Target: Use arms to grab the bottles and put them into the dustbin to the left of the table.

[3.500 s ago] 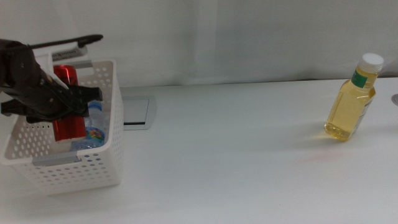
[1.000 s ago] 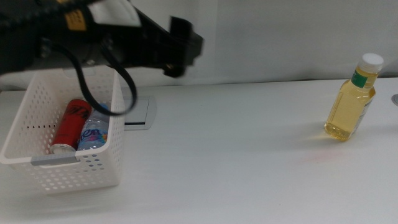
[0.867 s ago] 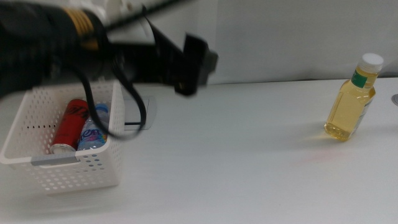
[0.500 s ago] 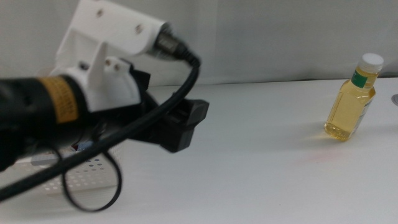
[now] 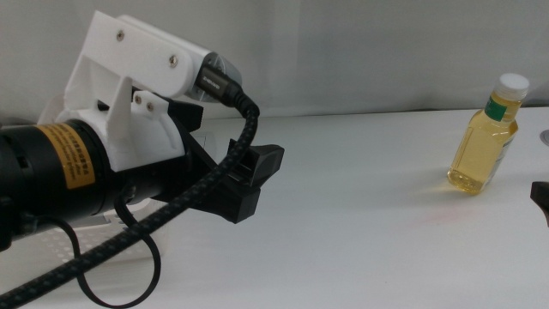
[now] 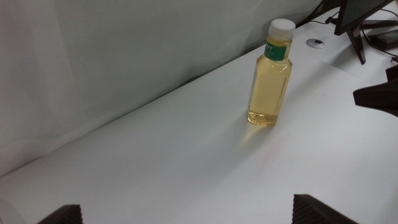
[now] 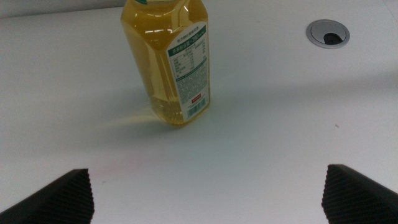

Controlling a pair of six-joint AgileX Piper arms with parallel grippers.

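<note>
One bottle in view: a yellow-liquid bottle with white cap and green neck band, upright on the white table toward its right side, touched by neither gripper. Seen also from the left wrist camera, well apart from that gripper, and from the right wrist camera close up, cap cut off by the frame, printed label facing the lens.

Two arms. Left arm huge in the middle view, filling the left side: white housing, yellow label, thick braided black cable looping down, black gripper body pointing toward the table's centre. Left gripper spread wide and empty, only two dark jaw tips showing at the corners of its wrist view, bare table between them.

Right gripper likewise parted wide and empty, two dark tips at the corners, the bottle beyond and between them, not in contact. In the middle view, only a dark sliver at the right edge, just below the bottle.

One white perforated dustbin, mostly hidden behind the left arm, contents not visible. One round grey grommet set in the table beside the bottle.
</note>
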